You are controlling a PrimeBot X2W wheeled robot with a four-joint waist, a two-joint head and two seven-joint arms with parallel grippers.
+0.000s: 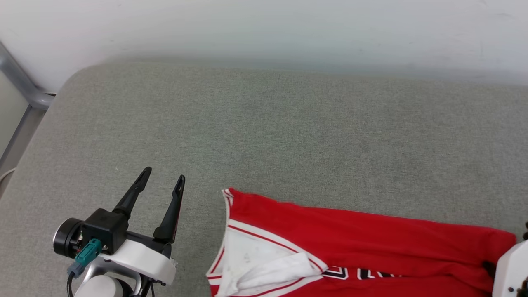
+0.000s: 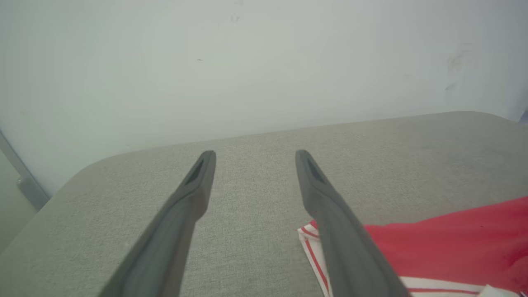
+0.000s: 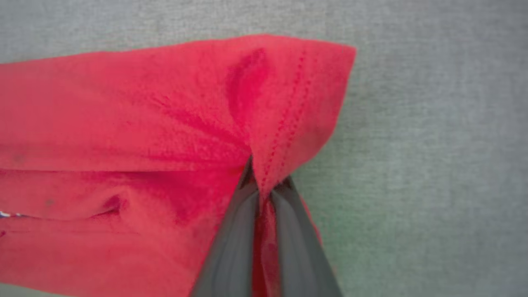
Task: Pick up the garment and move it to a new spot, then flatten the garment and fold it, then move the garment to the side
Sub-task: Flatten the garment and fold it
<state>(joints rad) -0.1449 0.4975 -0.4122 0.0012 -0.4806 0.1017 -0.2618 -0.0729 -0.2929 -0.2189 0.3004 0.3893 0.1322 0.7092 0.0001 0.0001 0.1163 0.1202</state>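
Grey fabric-covered surface (image 1: 288,123), rounded corner against white wall; red garment (image 1: 371,239) lying on it — folded lengthwise

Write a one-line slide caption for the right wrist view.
Jaws shut, the right gripper pinches the red shirt by its stitched hem over grey fabric.

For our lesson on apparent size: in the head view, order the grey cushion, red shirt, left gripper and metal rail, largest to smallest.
1. Grey cushion.
2. Red shirt, partly out of frame.
3. Left gripper and metal rail: unsure, the gripper being nearer.
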